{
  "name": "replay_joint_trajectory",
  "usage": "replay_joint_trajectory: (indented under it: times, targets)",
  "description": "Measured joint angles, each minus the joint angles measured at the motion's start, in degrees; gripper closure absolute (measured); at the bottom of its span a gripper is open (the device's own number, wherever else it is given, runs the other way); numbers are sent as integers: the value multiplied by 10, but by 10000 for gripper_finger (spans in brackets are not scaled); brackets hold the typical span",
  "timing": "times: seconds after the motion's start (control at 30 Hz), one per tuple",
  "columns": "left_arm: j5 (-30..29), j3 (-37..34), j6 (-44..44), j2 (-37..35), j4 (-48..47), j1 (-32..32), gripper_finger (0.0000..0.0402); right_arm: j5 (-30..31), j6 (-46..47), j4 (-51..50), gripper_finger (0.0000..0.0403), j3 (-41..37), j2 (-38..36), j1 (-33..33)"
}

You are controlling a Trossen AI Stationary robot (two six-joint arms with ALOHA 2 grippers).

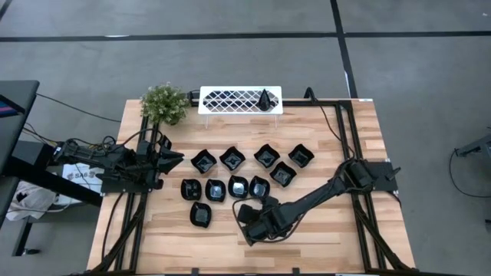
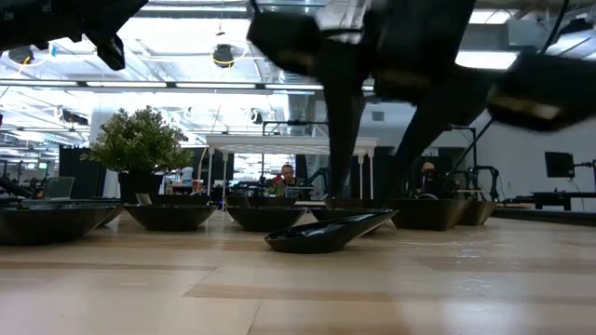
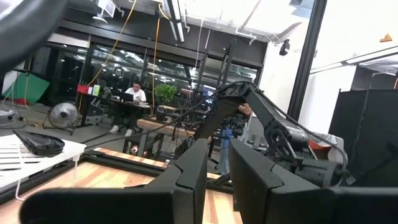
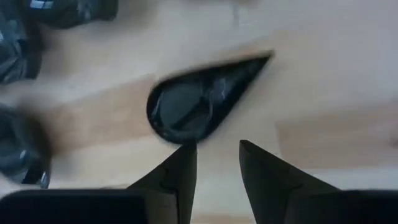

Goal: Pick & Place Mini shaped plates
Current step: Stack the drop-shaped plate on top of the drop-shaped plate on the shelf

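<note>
The wooden table carries everything, and its far edge holds the white lattice rack with one black teardrop-shaped plate on it. Beside the rack, at the far left corner, stands the small green plant.

The right arm reaches from the right side across the table toward the middle front. Its right gripper hangs over the wood with the two fingers apart by a moderate gap and nothing between them. Just ahead of its fingertips lies a teardrop-shaped plate, flat on the table, apart from the fingers; in the low view this same plate rests on the wood under the dark arm.

Beyond this gripper, toward the rack, the other mini shaped plates lie in two loose rows: five wavy square ones in the far row and four more rounded ones in the near row, with one more plate alone to the gripper's left side.

The left gripper waits at the left edge of the table, raised, with its fingers narrow, only a thin gap between them, and it holds nothing.
</note>
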Motion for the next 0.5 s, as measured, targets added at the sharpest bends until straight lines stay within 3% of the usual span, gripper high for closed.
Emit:
replay_joint_trajectory:
  times: [0.5]
  targets:
    - [0, 0, 0, 0, 0, 0, 334, 3, 0, -13, 303, 0, 24, -6]
